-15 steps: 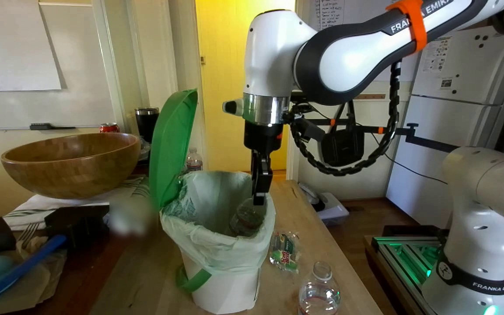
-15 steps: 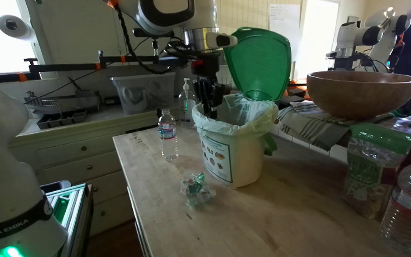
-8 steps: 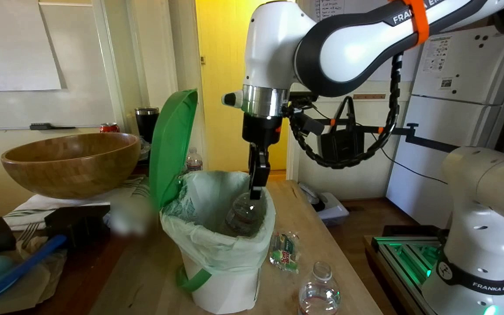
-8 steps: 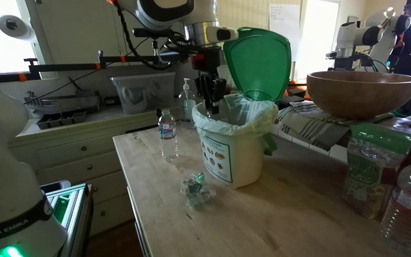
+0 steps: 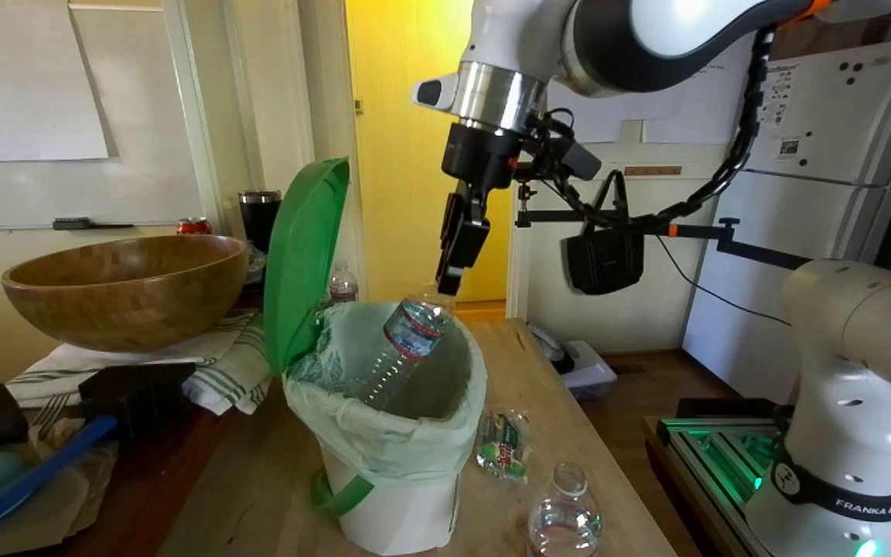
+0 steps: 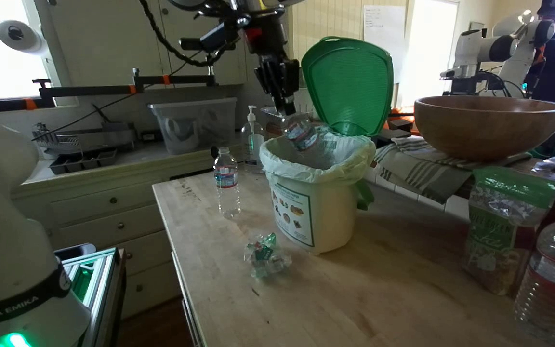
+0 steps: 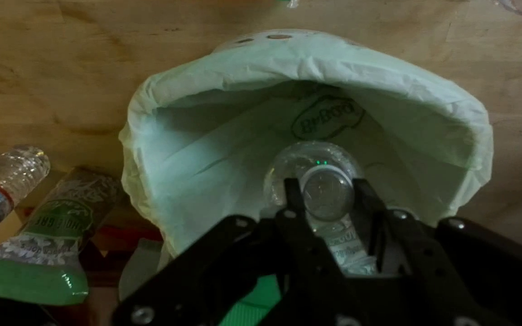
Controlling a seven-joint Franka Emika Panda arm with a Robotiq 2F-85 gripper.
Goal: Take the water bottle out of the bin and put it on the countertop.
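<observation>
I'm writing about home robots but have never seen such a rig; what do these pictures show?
This is a white robot arm ending in a black, two-fingered tool. Two views look in from outside; the wrist view looks down past the tool from the arm itself. The tool grips a clear water bottle near its top; the bottle leans, its lower part inside the bag-lined bin. Beside the bin, on the countertop, another bottle stands and a crumpled wrapper lies.

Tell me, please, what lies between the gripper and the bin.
The water bottle does: in both exterior views it slants from the gripper down into the bin, and the wrist view shows its neck held between the gripper's fingers.
</observation>
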